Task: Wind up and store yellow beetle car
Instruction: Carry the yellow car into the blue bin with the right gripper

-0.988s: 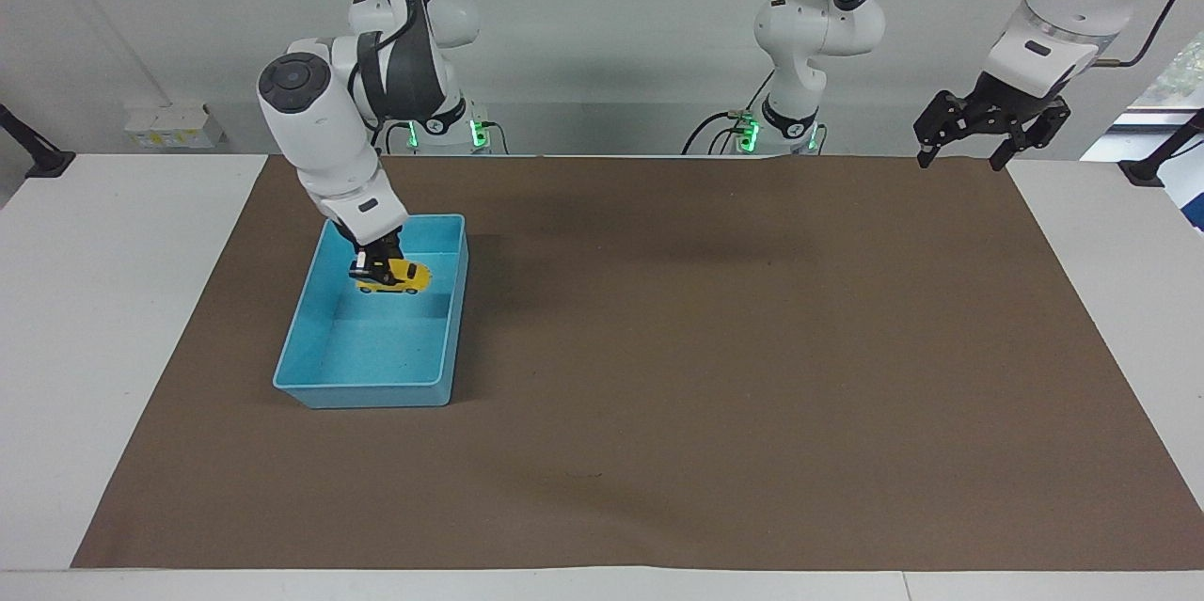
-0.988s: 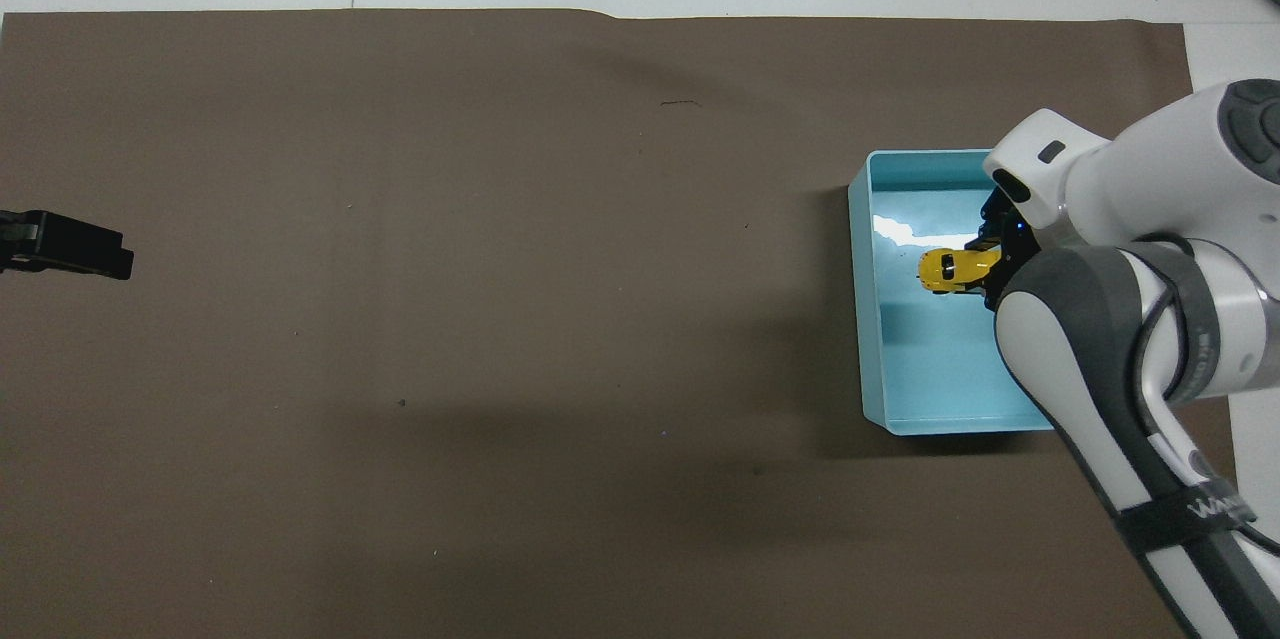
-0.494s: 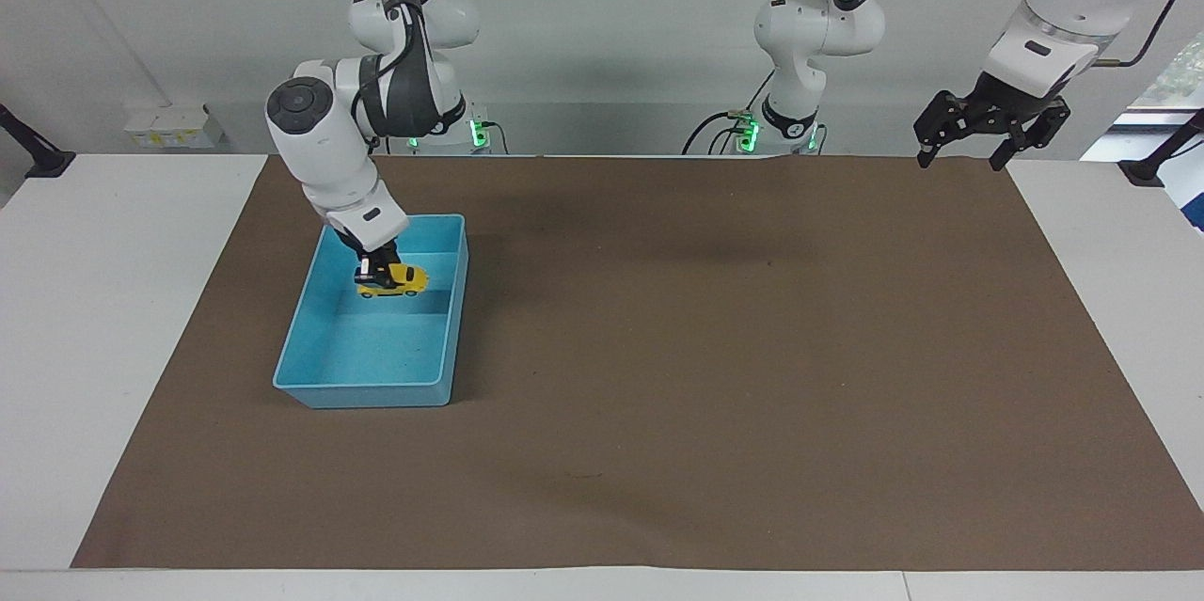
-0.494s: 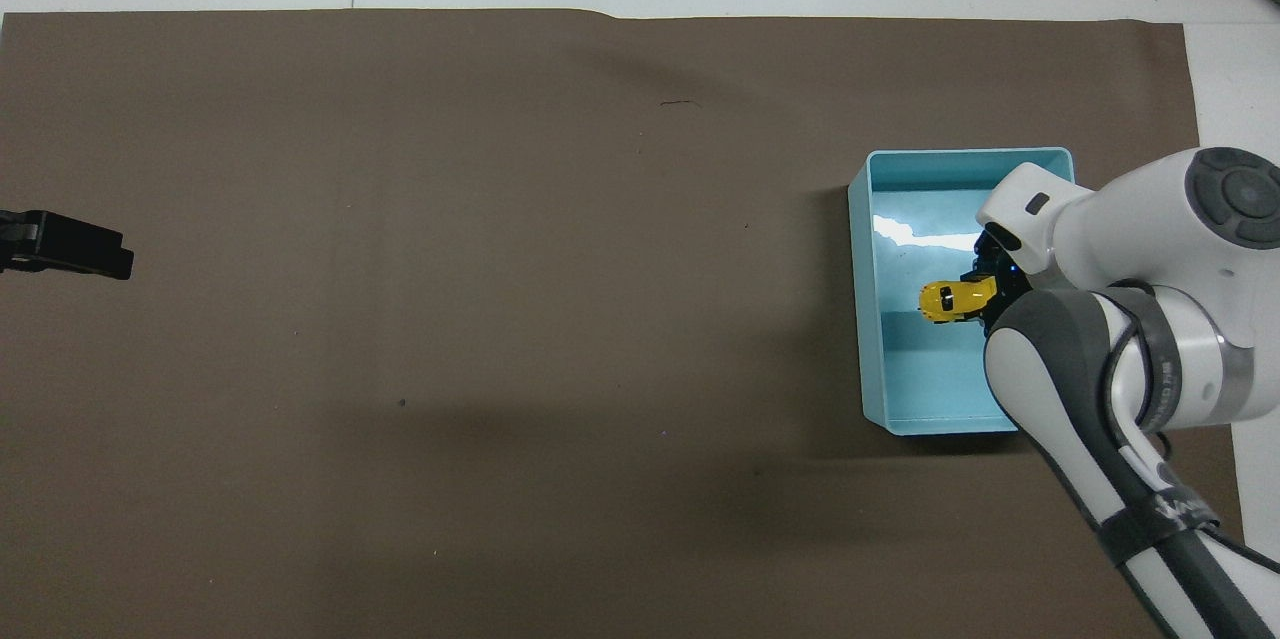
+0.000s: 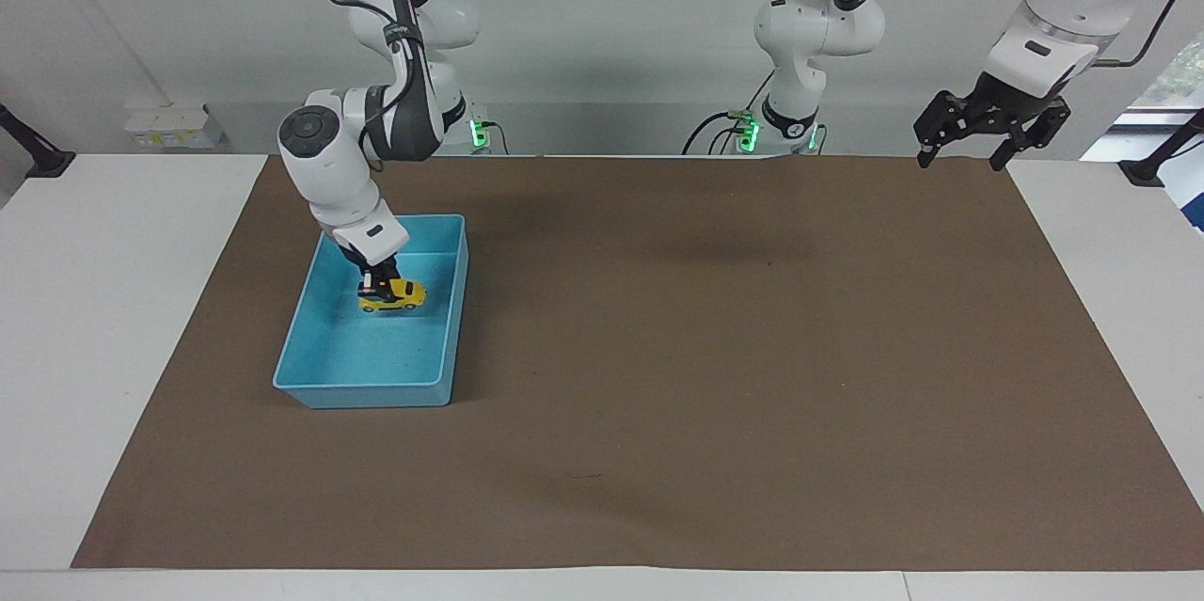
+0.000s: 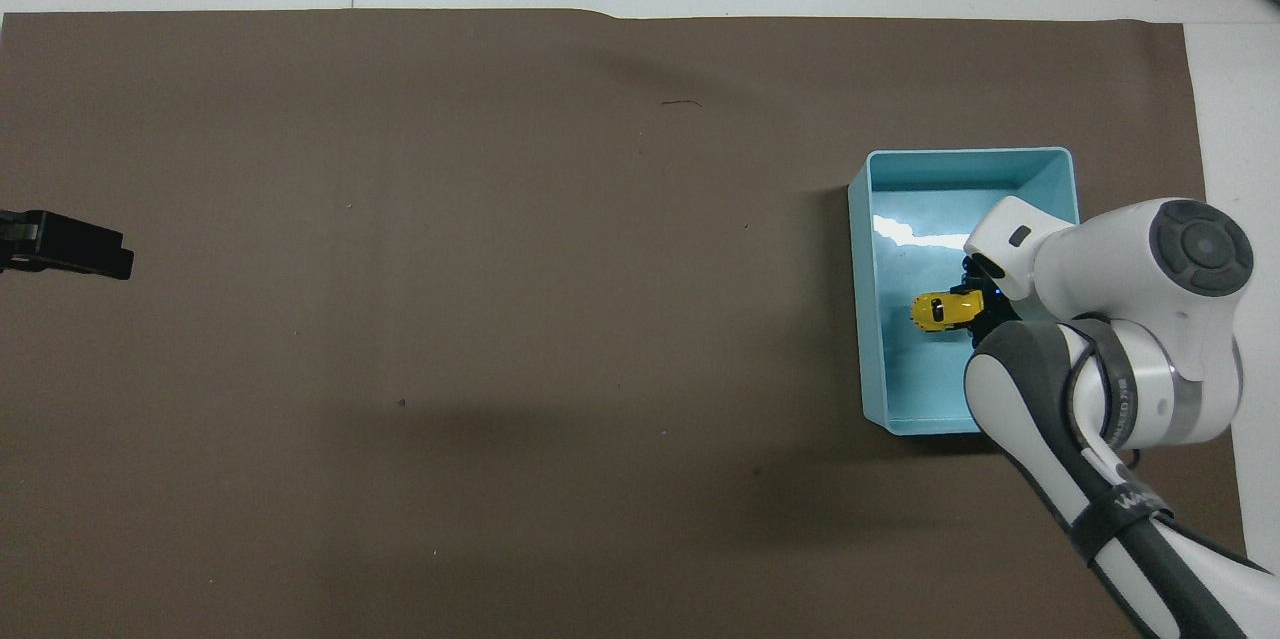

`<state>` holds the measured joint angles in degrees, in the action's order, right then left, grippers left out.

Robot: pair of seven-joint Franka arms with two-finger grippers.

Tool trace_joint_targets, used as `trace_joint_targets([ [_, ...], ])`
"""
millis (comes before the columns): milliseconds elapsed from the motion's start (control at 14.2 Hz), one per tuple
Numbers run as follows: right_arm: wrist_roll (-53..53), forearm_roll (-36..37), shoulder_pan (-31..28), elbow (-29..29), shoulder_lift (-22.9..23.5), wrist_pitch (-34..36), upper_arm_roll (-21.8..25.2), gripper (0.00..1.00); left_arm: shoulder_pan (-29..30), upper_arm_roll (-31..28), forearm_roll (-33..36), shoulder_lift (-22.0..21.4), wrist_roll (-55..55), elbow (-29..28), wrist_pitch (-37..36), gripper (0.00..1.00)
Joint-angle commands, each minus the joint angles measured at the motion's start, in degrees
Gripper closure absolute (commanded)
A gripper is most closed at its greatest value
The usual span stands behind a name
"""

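The yellow beetle car (image 5: 397,297) is a tiny yellow toy with dark windows. My right gripper (image 5: 377,285) is shut on its rear end and holds it low inside the light blue bin (image 5: 301,366), near the bin's floor. I cannot tell whether the wheels touch the floor. In the overhead view the car (image 6: 938,311) sticks out from under the right gripper (image 6: 975,305) in the bin (image 6: 862,319). My left gripper (image 5: 988,129) waits open and empty, raised over the mat's corner at the left arm's end. Its tip shows in the overhead view (image 6: 70,254).
A brown mat (image 5: 715,347) covers most of the white table. The bin stands on it toward the right arm's end. The bin holds nothing else.
My right gripper has lowered the yellow car deeper into the bin, and the arm's elbow has drawn back toward its base. The left arm has not moved.
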<state>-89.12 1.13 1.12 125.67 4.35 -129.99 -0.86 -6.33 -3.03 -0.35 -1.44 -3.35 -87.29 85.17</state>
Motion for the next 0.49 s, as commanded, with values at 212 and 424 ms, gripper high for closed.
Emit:
trace_joint_targets([
  [212, -3.43, 0.54, -0.77, 1.86, 0.66, -3.17, -0.37, 0.96, 0.27, 0.31, 0.79, 0.12, 0.63, 0.72, -1.14, 0.00],
  [424, -3.35, 0.54, -0.68, 1.95, 0.66, -3.43, -0.37, 0.88, 0.27, 0.31, 0.79, 0.12, 0.63, 0.72, -1.06, 0.00],
])
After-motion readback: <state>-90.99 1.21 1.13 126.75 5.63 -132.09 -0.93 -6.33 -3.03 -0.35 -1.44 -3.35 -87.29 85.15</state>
